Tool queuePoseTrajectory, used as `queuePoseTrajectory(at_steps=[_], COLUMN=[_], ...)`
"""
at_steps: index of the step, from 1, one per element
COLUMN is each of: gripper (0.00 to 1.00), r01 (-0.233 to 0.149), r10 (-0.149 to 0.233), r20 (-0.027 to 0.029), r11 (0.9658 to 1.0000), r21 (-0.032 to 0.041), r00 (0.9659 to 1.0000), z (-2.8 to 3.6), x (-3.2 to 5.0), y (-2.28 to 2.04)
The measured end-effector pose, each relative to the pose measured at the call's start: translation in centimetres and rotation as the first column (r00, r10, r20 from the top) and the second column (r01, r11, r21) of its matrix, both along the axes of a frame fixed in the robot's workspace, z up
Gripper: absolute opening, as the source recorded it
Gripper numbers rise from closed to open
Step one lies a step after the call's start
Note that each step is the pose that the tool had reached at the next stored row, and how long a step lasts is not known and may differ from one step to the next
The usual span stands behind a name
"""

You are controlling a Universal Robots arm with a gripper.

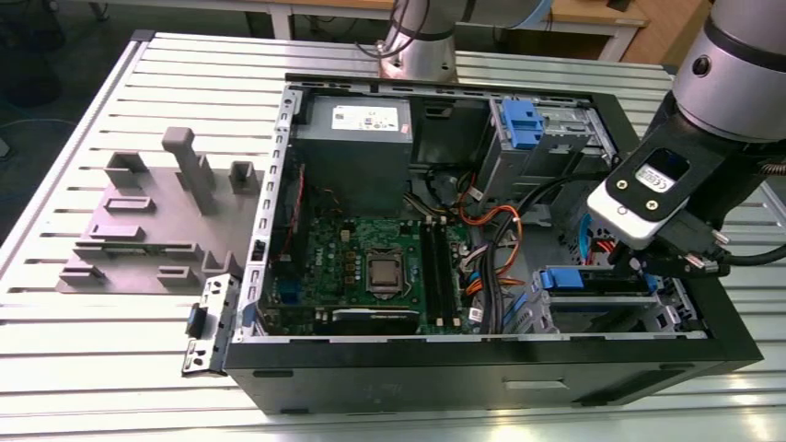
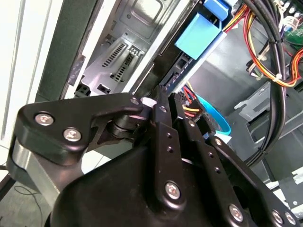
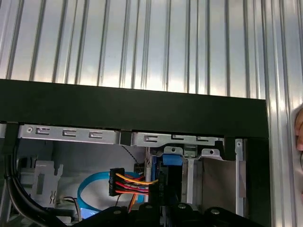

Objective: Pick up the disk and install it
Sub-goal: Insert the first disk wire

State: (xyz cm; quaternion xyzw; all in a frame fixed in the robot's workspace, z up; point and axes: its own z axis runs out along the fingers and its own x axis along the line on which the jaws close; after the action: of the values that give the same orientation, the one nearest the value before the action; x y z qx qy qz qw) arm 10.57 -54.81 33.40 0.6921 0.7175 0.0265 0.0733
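Observation:
The disk (image 1: 577,281) lies low in the front drive bay of the open computer case (image 1: 491,364), at the exterior view's right; its blue side rail and tab show there. In the second wrist view the blue tab (image 2: 199,35) and a thin dark edge of the disk (image 2: 174,74) run toward the black gripper (image 2: 163,97). The first wrist view looks down on the blue part of the disk (image 3: 171,158) between the bay's metal walls, just beyond the gripper (image 3: 175,209). My gripper (image 1: 676,265) sits at the disk's right end, inside the case's right wall.
A grey power supply box (image 1: 356,129), the green motherboard (image 1: 368,262) and orange-and-black cables (image 1: 491,230) fill the case. An upright blue latch (image 1: 522,124) stands in the upper bay. A grey fixture block (image 1: 147,226) rests on the slatted metal table (image 1: 110,350).

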Motion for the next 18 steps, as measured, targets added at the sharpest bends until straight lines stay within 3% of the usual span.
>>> queuePoseTrajectory(at_steps=[7, 13, 18], gripper=[0.17, 0.17, 0.17], r01=[-0.001, -0.001, -0.001], r10=[0.001, 0.001, 0.001], r20=[0.0082, 0.0197, 0.0239], r11=[1.0000, 1.0000, 1.0000], r21=[0.0072, 0.0076, 0.0074], r00=[1.0000, 0.9998, 0.9997], z=[-0.22, -0.32, -0.42], x=[-0.18, -0.47, -0.50], y=[-0.01, -0.03, -0.03])
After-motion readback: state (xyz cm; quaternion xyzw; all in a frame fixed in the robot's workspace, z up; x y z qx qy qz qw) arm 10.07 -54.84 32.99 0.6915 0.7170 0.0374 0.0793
